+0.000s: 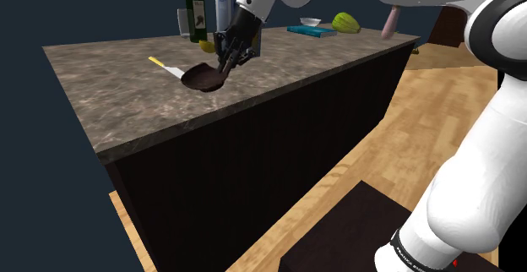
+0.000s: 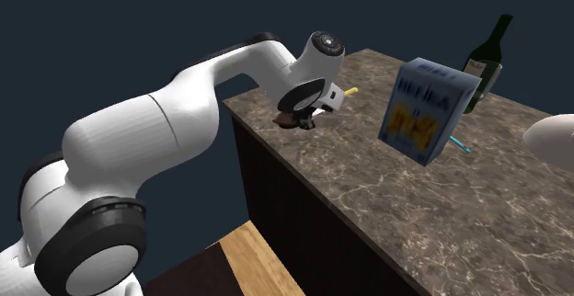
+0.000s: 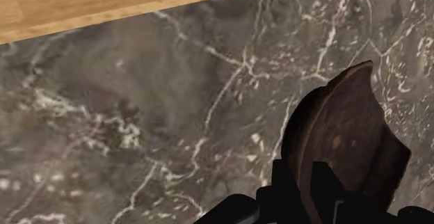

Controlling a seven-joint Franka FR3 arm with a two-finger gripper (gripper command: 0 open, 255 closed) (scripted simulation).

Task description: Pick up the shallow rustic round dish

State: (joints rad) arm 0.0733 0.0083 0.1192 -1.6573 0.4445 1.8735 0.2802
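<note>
The shallow round dish (image 1: 201, 78) is dark reddish brown and sits just above the marbled brown countertop (image 1: 287, 72), near its edge at the shoulder view's left. My black gripper (image 1: 225, 68) comes down on the dish's rim and is shut on it. In the wrist view the dish (image 3: 348, 139) stands tilted on edge, its rim clasped in my gripper (image 3: 313, 191). In the second exterior view the dish (image 2: 288, 120) is mostly hidden under the hand (image 2: 308, 101).
A white utensil with a yellow handle (image 1: 169, 68) lies just beyond the dish. Farther back stand a green bottle (image 1: 197, 8) and a blue box (image 2: 426, 108). A book (image 1: 311, 31), white bowl (image 1: 311, 22) and green fruit (image 1: 345, 22) sit at the far end. Wooden floor (image 1: 422, 135) lies below.
</note>
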